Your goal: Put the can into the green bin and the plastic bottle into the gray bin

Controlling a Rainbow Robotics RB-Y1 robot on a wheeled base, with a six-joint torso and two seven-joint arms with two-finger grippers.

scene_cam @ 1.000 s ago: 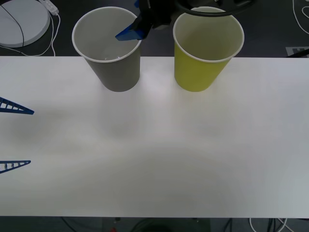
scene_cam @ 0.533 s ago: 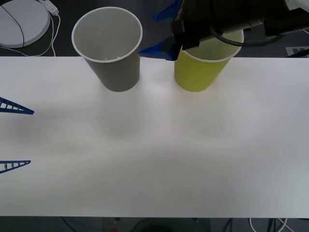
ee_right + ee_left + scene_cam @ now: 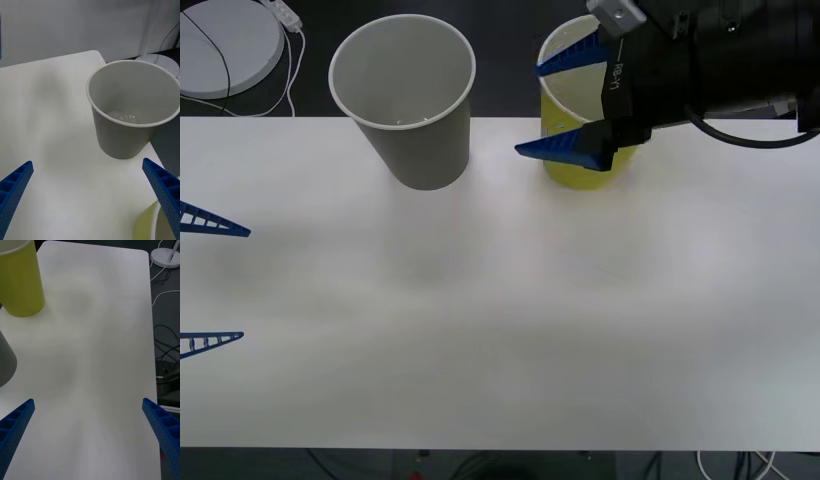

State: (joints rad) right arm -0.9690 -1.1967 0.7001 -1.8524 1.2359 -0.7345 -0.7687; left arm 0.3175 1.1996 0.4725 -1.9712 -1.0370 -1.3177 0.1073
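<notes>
At the front view's far left edge the left tool [image 3: 210,282] sits parked high over the white table [image 3: 500,330], its two blue ribbed fingers [image 3: 215,223] spread wide with nothing between them. Further right, near the table's far edge, the gray bin [image 3: 408,100] stands upright; the right wrist view looks down into its pale inside, where something clear and glinting lies at the bottom, too indistinct to name. Just beside it, apart and not touching, stands the green bin [image 3: 575,168], also upright, its white rim partly hidden. Over and in front of that bin hangs the right tool [image 3: 565,105], reaching in from the right on its black arm [image 3: 720,60], its blue fingers [image 3: 565,148] spread apart and holding nothing, one over the green bin's mouth and the other in front of its wall.
</notes>
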